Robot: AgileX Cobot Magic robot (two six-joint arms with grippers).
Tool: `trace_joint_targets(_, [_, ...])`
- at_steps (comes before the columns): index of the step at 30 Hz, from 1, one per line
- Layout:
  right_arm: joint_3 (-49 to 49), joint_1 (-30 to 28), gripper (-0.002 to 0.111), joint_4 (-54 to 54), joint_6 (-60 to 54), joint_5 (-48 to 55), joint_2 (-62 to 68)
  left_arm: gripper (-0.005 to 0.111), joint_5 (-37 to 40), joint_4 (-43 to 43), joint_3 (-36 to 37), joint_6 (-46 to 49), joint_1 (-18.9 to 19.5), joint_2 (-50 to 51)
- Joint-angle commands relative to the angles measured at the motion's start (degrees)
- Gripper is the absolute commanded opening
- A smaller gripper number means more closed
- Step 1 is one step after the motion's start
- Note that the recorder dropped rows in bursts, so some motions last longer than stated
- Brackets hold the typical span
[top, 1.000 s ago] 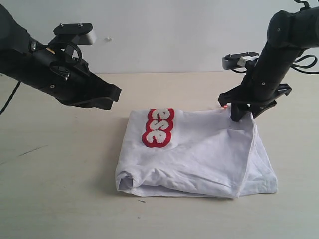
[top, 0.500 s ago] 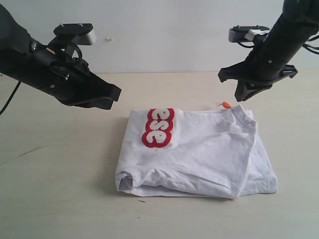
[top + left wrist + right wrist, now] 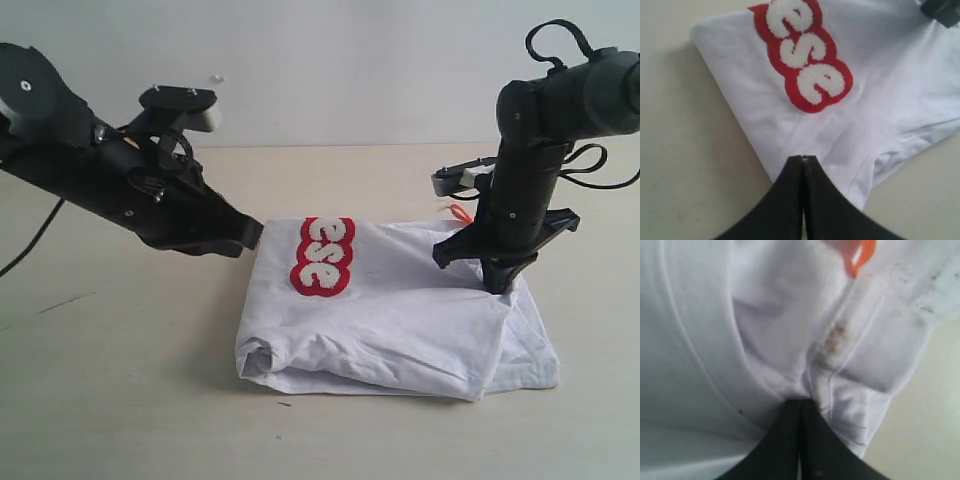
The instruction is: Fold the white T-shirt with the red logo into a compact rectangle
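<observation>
The white T-shirt (image 3: 400,320) lies folded in a rough rectangle on the table, and the red logo (image 3: 322,257) shows at its far left with the letters "ese" visible. My left gripper (image 3: 255,235) is shut and empty, its tips just over the shirt's far left edge (image 3: 802,159), close to the logo (image 3: 807,55). My right gripper (image 3: 497,285) is shut too, its tips pressed down onto the cloth (image 3: 800,401) beside the ribbed collar (image 3: 865,305). The orange neck tag (image 3: 860,255) pokes out beyond it.
The shirt rests on a pale wooden table (image 3: 120,400) with a white wall behind it. The orange tag (image 3: 460,212) sticks out past the shirt's far right edge. The right arm's cables loop at the upper right.
My right gripper rose off the shirt's far right corner, partly open in the air, then came down and shut on the cloth. My left arm moved right and down toward the shirt's far left edge.
</observation>
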Motion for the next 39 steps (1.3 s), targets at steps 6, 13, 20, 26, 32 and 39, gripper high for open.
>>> trace_joint_targets(6, [-1.23, -0.09, 0.000, -1.33, 0.94, -0.50, 0.47, 0.000, -2.18, -1.63, 0.31, 2.15, -2.00, 4.58])
trace_joint_targets(13, [-0.78, -0.36, 0.000, -1.51, -1.57, -9.49, -6.52, 0.000, -1.36, -1.58, 0.19, 2.15, -2.04, 5.62])
trace_joint_targets(20, [0.68, -0.89, 0.000, -8.44, 3.95, -14.33, 0.21, 0.000, -1.48, -1.58, 0.19, 2.23, -2.04, 5.62])
trace_joint_targets(26, [-1.72, -0.89, 0.000, -7.75, 3.95, -11.47, -1.03, 0.000, -1.59, -1.58, 0.19, 2.23, -2.04, 5.62])
trace_joint_targets(32, [-3.35, -0.75, 0.000, 1.08, -0.04, -10.51, -7.85, 0.000, -1.59, -1.58, 0.19, 2.23, -2.04, 5.62])
trace_joint_targets(39, [-2.71, -0.75, 0.000, 8.17, -5.23, -9.15, -7.35, 0.000, -1.27, -1.58, 0.19, 2.33, -2.04, 5.62])
